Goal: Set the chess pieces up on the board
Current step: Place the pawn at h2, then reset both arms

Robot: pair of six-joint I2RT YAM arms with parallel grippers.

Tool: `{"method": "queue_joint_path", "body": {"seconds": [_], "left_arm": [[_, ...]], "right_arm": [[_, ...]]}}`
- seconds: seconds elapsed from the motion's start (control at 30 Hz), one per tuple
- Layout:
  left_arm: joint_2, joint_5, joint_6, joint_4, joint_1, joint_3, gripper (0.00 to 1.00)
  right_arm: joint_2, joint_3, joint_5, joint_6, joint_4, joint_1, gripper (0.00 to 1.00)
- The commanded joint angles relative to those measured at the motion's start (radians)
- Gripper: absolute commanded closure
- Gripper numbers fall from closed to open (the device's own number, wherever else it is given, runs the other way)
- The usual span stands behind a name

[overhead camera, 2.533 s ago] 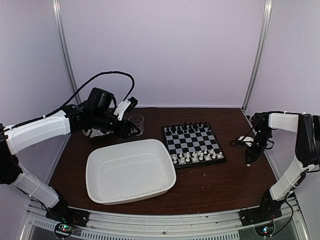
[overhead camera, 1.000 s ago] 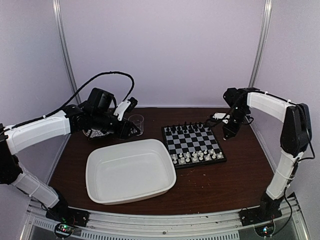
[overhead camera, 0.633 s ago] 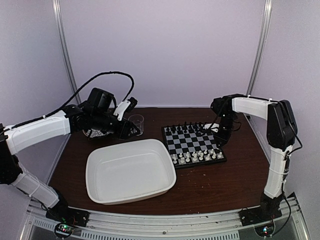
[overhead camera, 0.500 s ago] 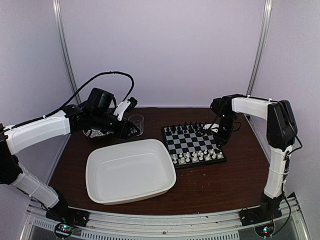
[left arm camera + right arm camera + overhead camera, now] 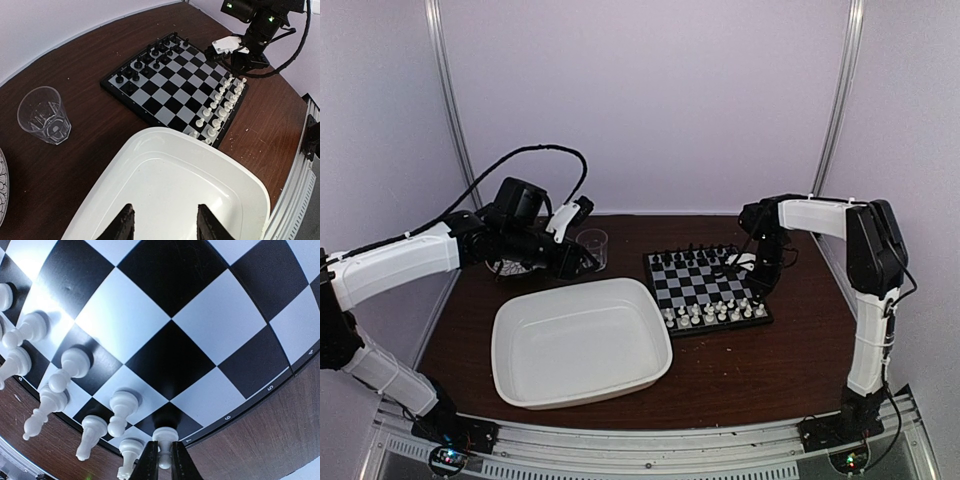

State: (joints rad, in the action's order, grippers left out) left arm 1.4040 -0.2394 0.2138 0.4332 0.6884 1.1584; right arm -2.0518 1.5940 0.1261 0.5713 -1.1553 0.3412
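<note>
The board (image 5: 698, 283) lies right of centre, with white chess pieces (image 5: 715, 312) along its two near rows and black chessmen (image 5: 695, 255) along the far rows. My right gripper (image 5: 757, 291) is down at the board's right edge. In the right wrist view it (image 5: 162, 460) is shut on a white pawn (image 5: 164, 440) that stands upright on a dark edge square of the board (image 5: 200, 315), beside other white pieces (image 5: 122, 410). My left gripper (image 5: 165, 227) hangs open and empty over the white tray (image 5: 175, 185), left of the board (image 5: 170, 85).
A large white tray (image 5: 520, 320) fills the near middle of the brown table. A clear glass (image 5: 593, 246) stands behind it, next to a patterned plate (image 5: 515, 268) under the left arm. Metal posts and pale walls close the back and sides.
My right arm has swung from the table's right side across to the board's right edge. The left arm has stayed still.
</note>
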Motion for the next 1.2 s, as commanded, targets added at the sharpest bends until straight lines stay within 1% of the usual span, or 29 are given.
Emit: {"method": "queue_joint_path", "body": {"seconds": [0.0,0.13,0.27,0.37,0.47,0.5,0.6,0.67,0.7,0.73,0.77,0.8,0.83,0.93,0.97,1.0,1.03,1.1,1.17], "left_arm": [[-0.021,0.005,0.013,-0.010,0.000,-0.014,0.57],[-0.021,0.005,0.015,-0.010,0.000,-0.014,0.57],[-0.020,0.007,0.012,-0.009,0.000,-0.012,0.57],[-0.017,0.010,0.013,-0.005,0.000,-0.009,0.57],[-0.015,0.026,0.012,0.003,0.000,-0.003,0.57],[-0.014,0.050,0.013,0.015,-0.001,0.002,0.57],[-0.011,0.179,0.026,0.067,-0.005,0.018,0.55],[-0.017,0.264,0.045,0.095,-0.019,0.020,0.51],[-0.023,0.295,0.059,0.103,-0.031,0.018,0.49],[-0.033,0.314,0.072,0.107,-0.044,0.012,0.45],[-0.044,0.338,0.083,0.107,-0.057,0.003,0.40],[-0.057,0.360,0.090,0.101,-0.069,-0.010,0.36],[-0.069,0.379,0.087,0.088,-0.075,-0.025,0.33],[-0.086,0.431,0.073,0.031,-0.079,-0.088,0.25],[-0.083,0.434,0.077,0.022,-0.079,-0.096,0.23],[-0.081,0.430,0.082,0.018,-0.079,-0.097,0.07],[-0.077,0.423,0.086,0.018,-0.079,-0.092,0.03],[-0.070,0.415,0.090,0.018,-0.079,-0.085,0.02],[-0.071,0.416,0.091,0.018,-0.079,-0.083,0.02]], "right_arm": [[-0.015,-0.002,-0.023,-0.010,0.010,0.007,0.87],[-0.015,-0.003,-0.023,-0.013,0.013,0.011,0.83],[0.012,-0.002,-0.026,-0.024,0.006,0.013,0.75],[0.071,0.015,-0.021,-0.033,-0.024,0.013,0.69],[0.142,0.062,-0.020,-0.041,-0.076,0.012,0.67],[0.169,0.078,-0.026,-0.042,-0.089,0.010,0.66],[0.271,0.114,-0.026,-0.058,-0.086,-0.019,0.65],[0.352,0.114,0.018,-0.076,-0.044,-0.060,0.65],[0.395,0.101,0.049,-0.087,0.006,-0.095,0.64],[0.442,0.080,0.078,-0.101,0.055,-0.123,0.60],[0.487,0.045,0.089,-0.118,0.117,-0.151,0.48],[0.541,-0.004,0.084,-0.149,0.203,-0.175,0.12],[0.592,-0.066,0.074,-0.189,0.304,-0.202,0.02],[0.715,-0.281,0.164,-0.287,0.581,-0.259,0.00],[0.742,-0.350,0.149,-0.334,0.668,-0.259,0.00],[0.747,-0.382,0.122,-0.387,0.703,-0.260,0.00],[0.742,-0.390,0.121,-0.413,0.699,-0.260,0.01],[0.738,-0.409,0.160,-0.402,0.698,-0.260,0.01],[0.746,-0.428,0.164,-0.407,0.715,-0.260,0.00]]}}
